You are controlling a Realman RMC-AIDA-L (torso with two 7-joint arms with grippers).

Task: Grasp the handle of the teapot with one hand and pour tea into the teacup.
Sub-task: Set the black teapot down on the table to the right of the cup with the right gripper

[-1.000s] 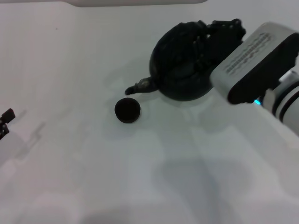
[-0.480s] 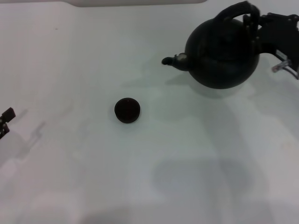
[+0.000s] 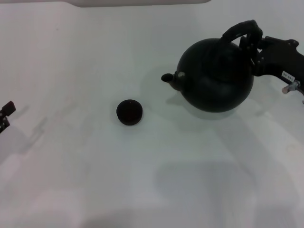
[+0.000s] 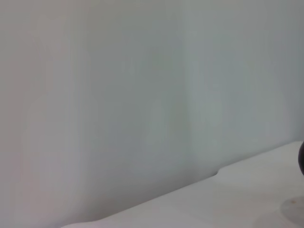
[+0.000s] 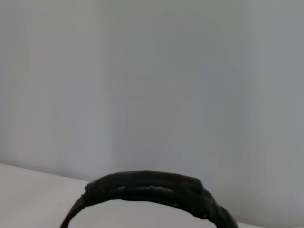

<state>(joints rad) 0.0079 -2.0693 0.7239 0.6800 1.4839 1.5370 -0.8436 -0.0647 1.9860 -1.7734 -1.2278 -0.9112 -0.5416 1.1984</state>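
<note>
Head view: right claw (image 3: pixel 253 47) clamped on teapot (image 3: pixel 216 76) handle (image 3: pixel 240 32), well apart from teacup (image 3: pixel 129 112).

Pretty bright, flat lighting overall, white table (image 3: pixel 71 57) nearly washed out. Soft blurry shadows sit under the teapot (image 3: pixel 216 76) and across the lower middle. Both wrist views look hazy, low contrast.

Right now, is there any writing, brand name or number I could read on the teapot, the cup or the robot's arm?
No text can be read.
The right gripper, at the handle, carries a small white label: too small and blurred to read.
The teapot, the teacup and the table show no writing.
</note>
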